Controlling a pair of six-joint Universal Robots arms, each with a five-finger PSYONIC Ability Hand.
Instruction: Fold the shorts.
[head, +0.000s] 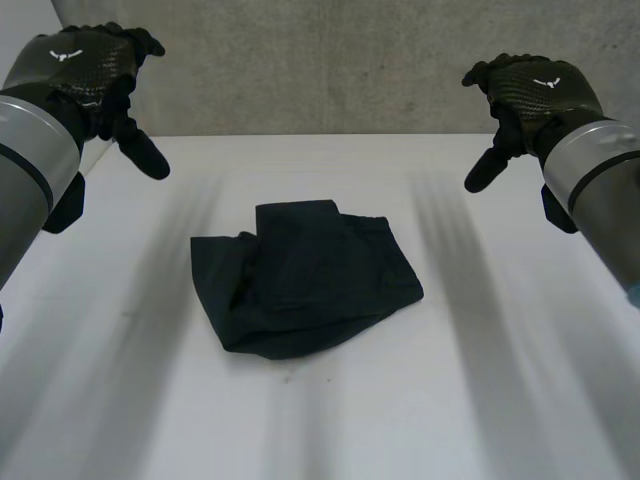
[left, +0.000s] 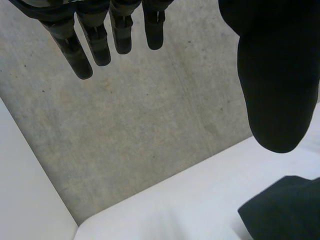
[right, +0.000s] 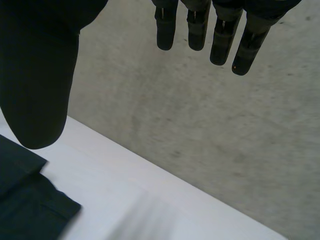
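Shorts (head: 305, 280) mid-worktop (head: 520, 380), bunched in rough fold (edges uneven). Your left hand (head: 85, 65), right hand (head: 535, 90) hover high either side, fingers straight, apart, holding nothing. Looks between folds: next you descend, pinch one edge, fold once more.

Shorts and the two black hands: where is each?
shorts (head: 305, 285), head view, middle of the dark cloth.
left hand (head: 85, 62), head view, back of the hand.
right hand (head: 538, 85), head view, back of the hand.

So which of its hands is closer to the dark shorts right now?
Too close to call. The left hand is raised off to the left of the shorts, the right hand off to their right; both open, touching nothing.
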